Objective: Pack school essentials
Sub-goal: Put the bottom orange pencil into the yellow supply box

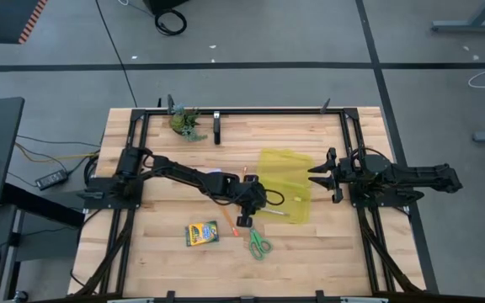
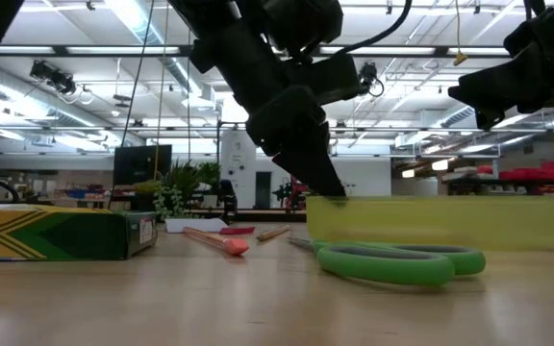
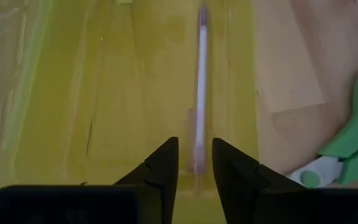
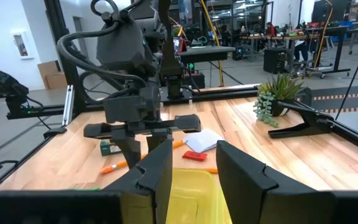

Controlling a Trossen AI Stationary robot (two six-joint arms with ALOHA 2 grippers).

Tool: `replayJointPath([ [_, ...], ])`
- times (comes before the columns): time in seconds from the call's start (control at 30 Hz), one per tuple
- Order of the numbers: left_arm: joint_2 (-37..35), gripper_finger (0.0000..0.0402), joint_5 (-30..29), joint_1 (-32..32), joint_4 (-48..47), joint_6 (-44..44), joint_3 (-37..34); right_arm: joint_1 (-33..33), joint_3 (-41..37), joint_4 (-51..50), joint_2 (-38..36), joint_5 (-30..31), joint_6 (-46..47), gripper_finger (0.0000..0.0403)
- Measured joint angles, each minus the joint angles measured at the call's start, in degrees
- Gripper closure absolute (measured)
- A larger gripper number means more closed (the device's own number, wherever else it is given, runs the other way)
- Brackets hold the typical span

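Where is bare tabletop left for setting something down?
Free: the strip between the plant and the left arm, and the near edge right of the scissors. Crowded: the middle, where the left gripper meets the yellow pouch, pencils and crayon box.

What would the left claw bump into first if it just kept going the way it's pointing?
Probably the thin pen lying in the yellow pouch: the left gripper, open, points along it with the pen's near end between its fingertips. Depth is hard to judge.
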Motion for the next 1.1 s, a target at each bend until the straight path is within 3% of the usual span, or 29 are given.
replayJointPath([
  [0.2, -1.56, 0.0276, -0.02, -0.02, -0.24, 1.46, 0.0, 0.0, 0.0, 0.01, 0.0, 0.0, 0.0, 0.0272],
  [0.47, -6.07, 0.0306, -2.21, -0.75, -1.79, 5.98, 0.07, -0.02, 0.0, -0.03, -0.01, 0.0, 0.0, 0.0272],
  [0.73, -10.28, 0.0321, -6.08, -0.13, -9.63, 5.88, -2.86, -0.02, 0.0, -0.03, -0.02, 0.0, 0.0, 0.0272],
  [0.9, -10.78, 0.032, -6.09, 0.8, -15.83, 3.22, -4.73, -0.02, 0.0, -0.02, -0.02, 0.01, 0.0, 0.0272],
  [1.1, -10.7, 0.032, -3.04, 0.37, -22.07, 7.72, -6.43, 0.0, 0.0, -0.01, -0.02, 0.0, 0.0, 0.0272],
])
